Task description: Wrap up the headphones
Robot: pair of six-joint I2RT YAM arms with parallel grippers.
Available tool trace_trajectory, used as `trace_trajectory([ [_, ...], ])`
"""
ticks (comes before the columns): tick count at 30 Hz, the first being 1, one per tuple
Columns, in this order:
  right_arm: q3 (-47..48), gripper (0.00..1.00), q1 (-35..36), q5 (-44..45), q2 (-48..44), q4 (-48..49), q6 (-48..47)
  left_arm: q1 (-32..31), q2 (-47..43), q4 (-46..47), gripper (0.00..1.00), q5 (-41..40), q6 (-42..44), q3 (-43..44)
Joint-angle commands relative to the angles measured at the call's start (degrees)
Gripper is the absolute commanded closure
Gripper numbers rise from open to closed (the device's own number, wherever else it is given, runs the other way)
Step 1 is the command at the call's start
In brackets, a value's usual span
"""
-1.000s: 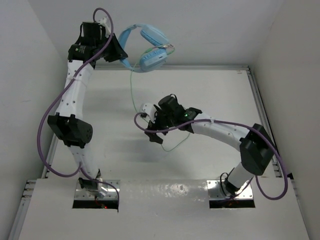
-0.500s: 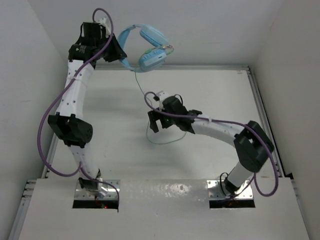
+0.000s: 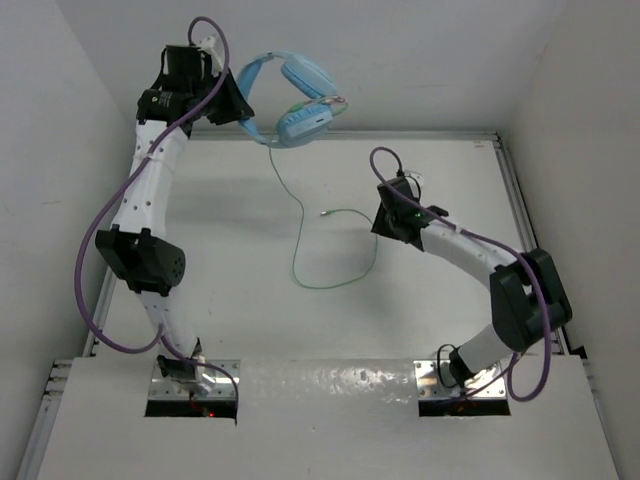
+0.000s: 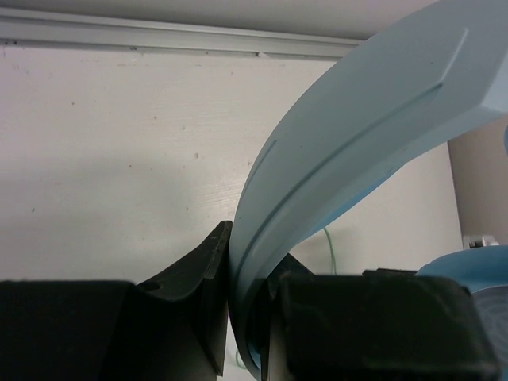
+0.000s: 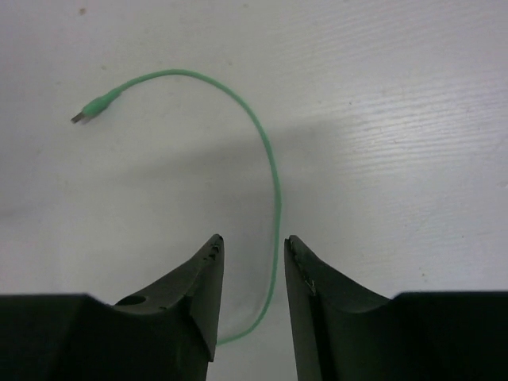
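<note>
The light blue headphones (image 3: 300, 95) hang in the air at the back of the table, with my left gripper (image 3: 240, 110) shut on the headband (image 4: 357, 119); the band runs between the jaws (image 4: 250, 246). The pale green cable (image 3: 300, 230) drops from an ear cup and lies in a loop on the table, ending in its plug (image 3: 325, 213). My right gripper (image 3: 383, 222) hovers low at the loop's right end. Its jaws are open a narrow way (image 5: 254, 242), with the cable (image 5: 274, 182) passing between them untouched. The plug (image 5: 95, 107) lies ahead and to the left.
White walls close the table in on the left, back and right. A metal rail (image 3: 520, 230) runs along the right edge. Thick purple robot cables (image 3: 100, 230) loop beside both arms.
My right arm has swung from the table's middle to the right and back, over the cable's loose end, and its jaws have narrowed. The cable now lies in a wider loop. The left arm is unmoved.
</note>
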Motion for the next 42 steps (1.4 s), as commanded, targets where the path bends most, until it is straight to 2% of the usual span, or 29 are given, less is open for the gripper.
trace_trajectory([
  [1, 3.27, 0.64, -2.66, -0.69, 4.45, -10.90, 6.35, 0.53, -4.18, 4.38, 1.00, 2.61, -0.43, -0.84],
  [4, -2.87, 0.46, -2.57, -4.48, 3.75, -6.42, 10.38, 0.53, -4.62, 4.38, 1.00, 2.69, -0.08, -1.11],
  [5, -3.67, 0.45, -2.57, -4.65, 3.75, -6.15, 11.35, 0.53, -4.53, 4.46, 1.00, 2.87, 0.01, -0.93],
  [10, -6.14, 0.47, -2.48, -12.38, 5.94, 0.35, 11.54, 0.53, -4.27, 4.38, 1.00, 3.13, 0.36, -0.67],
  [22, -5.08, 0.48, -1.69, -13.44, 8.76, -0.53, 11.27, 0.53, -5.06, 4.64, 1.00, 3.57, 0.62, -3.75],
  [24, -4.65, 0.62, -1.60, -13.71, 10.68, -0.88, 12.06, 0.53, -5.06, 4.64, 1.00, 3.66, 0.71, -3.66],
  [25, -4.39, 0.72, -1.69, -13.71, 11.39, -1.40, 12.76, 0.53, -5.06, 4.64, 1.00, 3.66, 0.80, -3.66],
  [27, -5.52, 1.00, -2.47, -12.57, 12.27, 0.51, 16.71, 0.44, -5.15, 4.38, 1.00, 4.10, 1.15, -3.66],
  [28, -8.22, 1.00, -3.18, -13.35, 11.93, 7.75, 19.51, 0.27, -5.50, 4.12, 1.00, 3.84, 1.67, -3.66],
  [30, -8.34, 1.00, -4.50, -12.75, 12.27, 14.48, 20.42, -0.87, -5.76, 3.67, 1.00, 1.64, 2.38, -3.48],
  [33, 8.31, 1.00, -5.38, -7.13, 19.90, 11.01, 15.07, -2.89, -5.76, 3.14, 1.00, 3.30, 3.61, -3.04],
  [34, 14.10, 1.00, -5.90, -6.94, 22.53, 7.33, 13.92, -3.51, -5.85, 3.23, 1.00, 4.01, 3.87, -3.39],
  [35, 24.52, 1.00, -6.43, -7.46, 24.99, 6.43, 12.78, -4.73, -5.94, 3.41, 1.00, 5.41, 3.96, -4.44],
  [37, 37.19, 1.00, -8.10, -8.70, 30.89, 4.32, 13.81, -5.44, -6.20, 4.46, 1.00, 9.61, 3.18, -6.46],
  [39, 45.23, 1.00, -9.07, -7.91, 34.31, 3.61, 15.22, -5.45, -6.46, 6.13, 1.00, 13.31, 1.34, -9.54],
  [42, 49.22, 1.00, -10.91, -3.71, 35.30, 2.73, 15.76, -5.45, -7.25, 6.75, 1.00, 15.53, 1.23, -10.51],
])
